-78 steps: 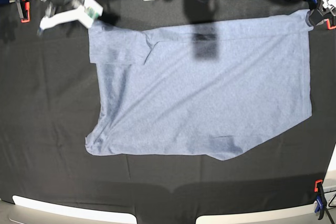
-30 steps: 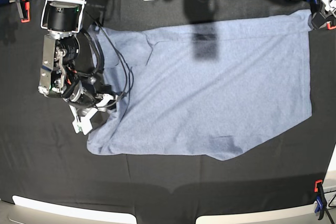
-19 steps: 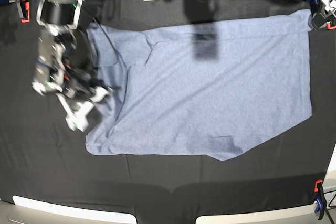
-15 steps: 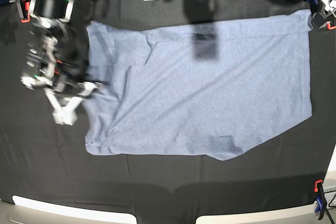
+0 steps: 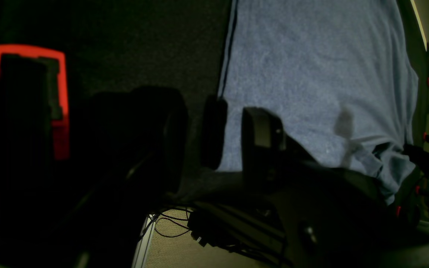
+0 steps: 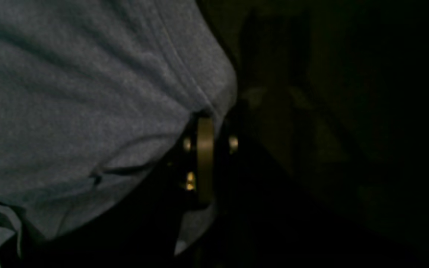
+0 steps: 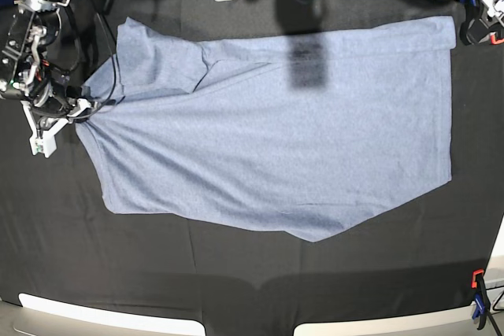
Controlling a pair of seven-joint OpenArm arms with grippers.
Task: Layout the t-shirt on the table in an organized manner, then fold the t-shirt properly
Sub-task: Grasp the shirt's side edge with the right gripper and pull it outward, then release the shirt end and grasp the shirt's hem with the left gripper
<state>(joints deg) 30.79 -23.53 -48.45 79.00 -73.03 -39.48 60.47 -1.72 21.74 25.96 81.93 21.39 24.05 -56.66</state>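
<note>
At table [image 7: 236,289] edge, right gripper [image 7: 75,112] jaws pinch t-shirt [image 7: 276,131].

The t-shirt [image 7: 276,123] covers most of the middle of the desk [image 7: 252,273], from the far left to near the right edge. A wide bare strip of black cloth runs along the near side, open to a gripper from either end. The left margin is narrow and taken up by the right arm [image 7: 35,45], whose fingers [image 7: 49,133] sit at the shirt's left hem. At the far right corner the left gripper [image 7: 475,27] stands beside the shirt's corner, crowded by clamps [image 7: 494,33]. Another clamp [image 7: 478,298] stands at the near right corner.
</note>
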